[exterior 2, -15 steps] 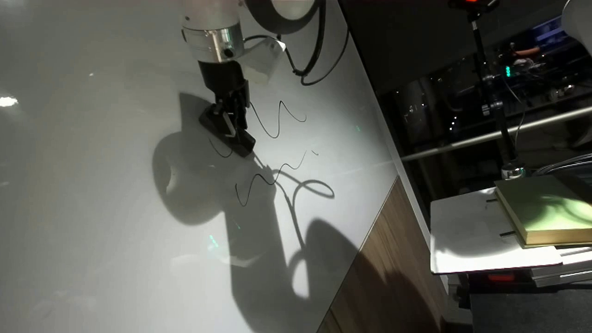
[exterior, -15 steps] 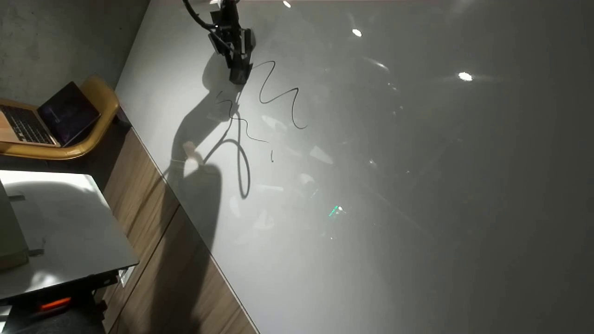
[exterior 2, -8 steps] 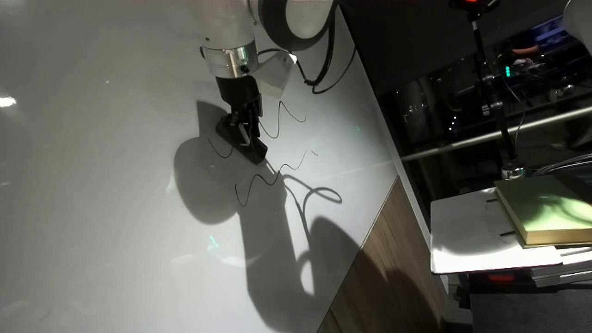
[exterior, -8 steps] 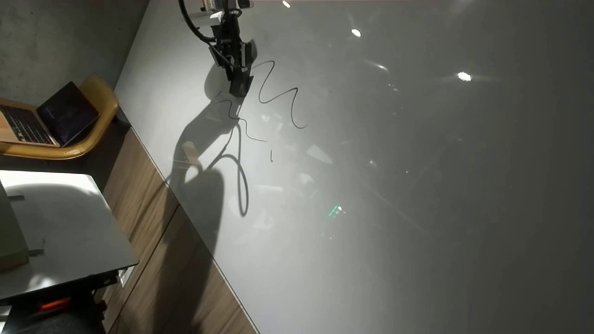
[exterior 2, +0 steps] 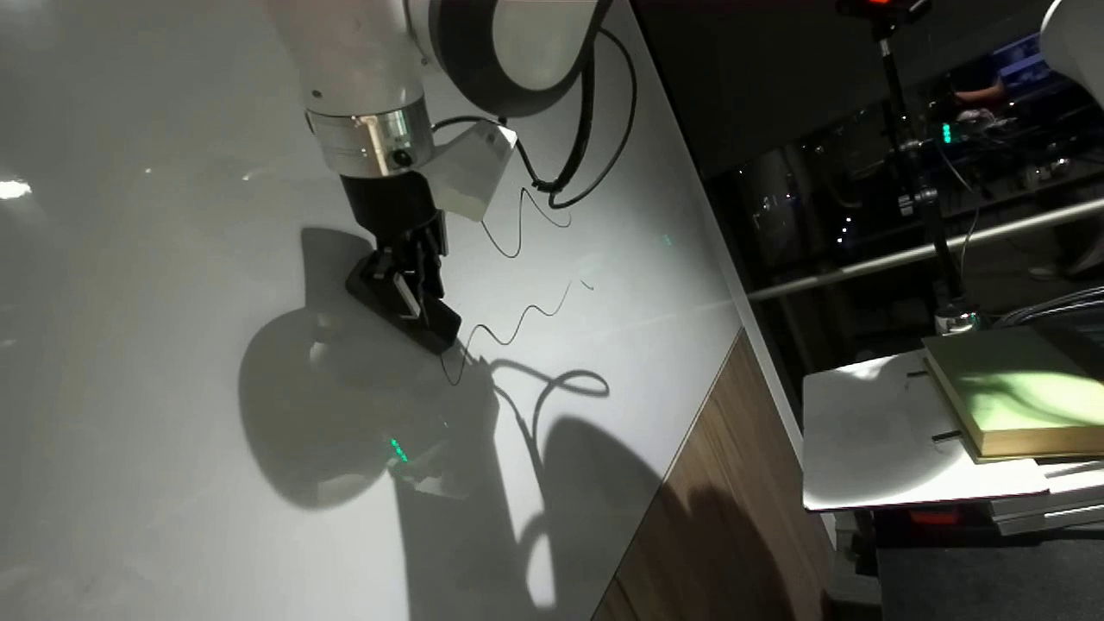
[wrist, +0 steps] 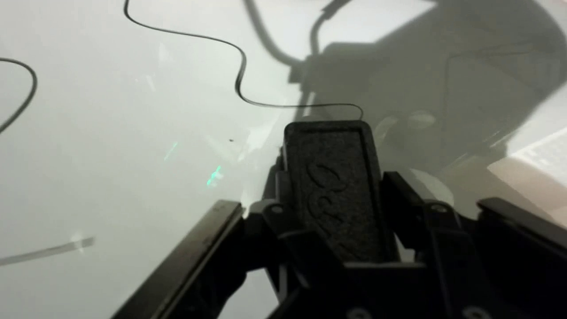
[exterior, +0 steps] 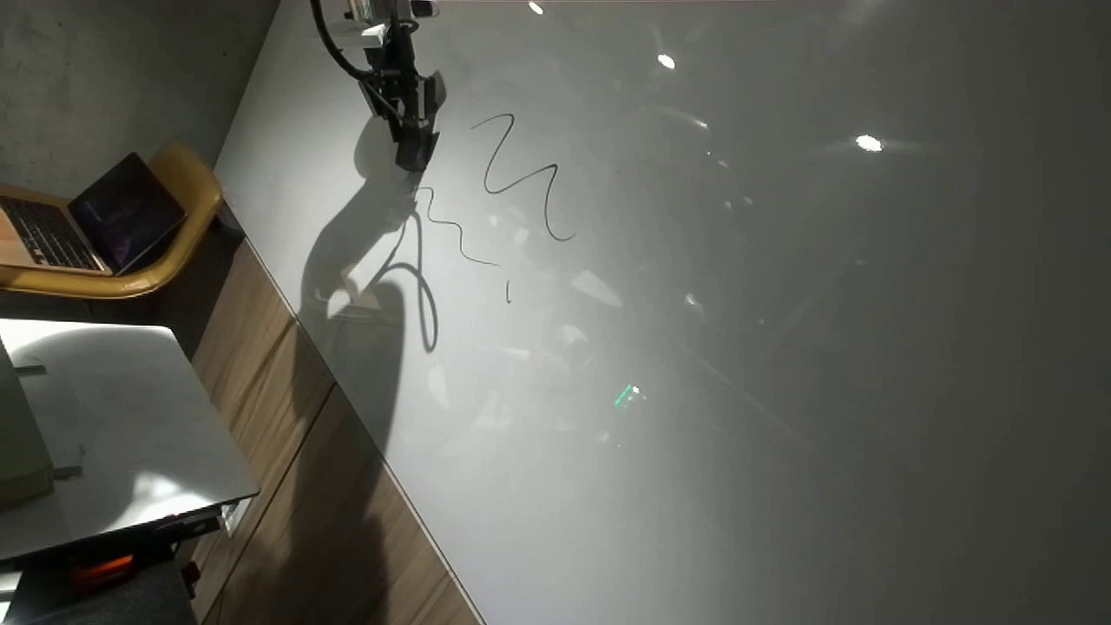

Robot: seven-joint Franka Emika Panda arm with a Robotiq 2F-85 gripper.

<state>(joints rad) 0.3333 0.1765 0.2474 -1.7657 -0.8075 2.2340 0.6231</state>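
The claw (wrist: 335,195) holds a black block (wrist: 332,146) tight, with a dark finger pressed on each side. The block is at the end of the arm (exterior 2: 362,52), in front of a shiny white board (exterior: 738,304). It leans at a slant, and I can't tell if it touches the board. There are curly shapes on its face, but they are too dark to read. The bottom of the claw is black and hard to see, and the wrist view cuts it off. Both exterior views cut off the top of the arm.

A thin wavy line (wrist: 242,66) runs right up to the block's tip, where its end is hard to make out. A fatter squiggle (exterior: 521,180) goes off the side of the wrist view. A big gray shadow (exterior 2: 293,414) lies on the board. A laptop (exterior: 128,208) on a yellow chair (exterior: 204,191) is cut off, and so is a green book (exterior 2: 1026,388). Behind a black pole (exterior 2: 906,129), it is too dark to tell things apart.
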